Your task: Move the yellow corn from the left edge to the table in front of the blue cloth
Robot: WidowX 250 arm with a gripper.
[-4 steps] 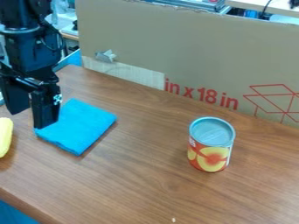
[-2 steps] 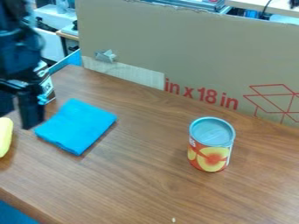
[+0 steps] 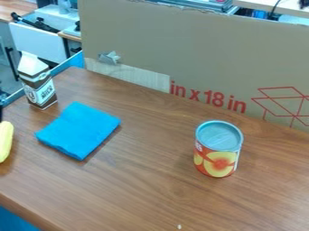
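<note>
Tool: a dark sliver at the left edge, just above the yellow piece, is probably part of it (image 3: pixel 1 113); whether spread, pressed together or pinching anything, cannot be told. Hazard: a low sideways sweep could catch neighbouring items.

Yellow piece: one, elongated and smooth, cut off by the left edge, lying on the worktop (image 3: pixel 151 189); nearest item to the sliver. Hazard: a rounded form may roll or squirt away if nudged or pinched off-centre.

Carton: one, brown and white, gable-topped (image 3: pixel 39 88), upright at the worktop's far left, close to its border, behind the blue cloth. Hazard: tall on a narrow base; a knock high up could tip it, perhaps over the border.

Blue cloth: one, folded, flat (image 3: pixel 78 130), to the right of carton and yellow piece, apart from both. Hazard: a shallow pinch may lift only the top layer and unfold it; a deep one may scrape the wood.

Can: one, fruit-labelled, upright (image 3: pixel 218 155), right of centre, well apart from the rest. Hazard: its curved wall could slip from an uneven hold.

Cardboard panel: one, standing along the rear (image 3: pixel 193 54). Hazard: a wide reach behind the can could bump it.
</note>
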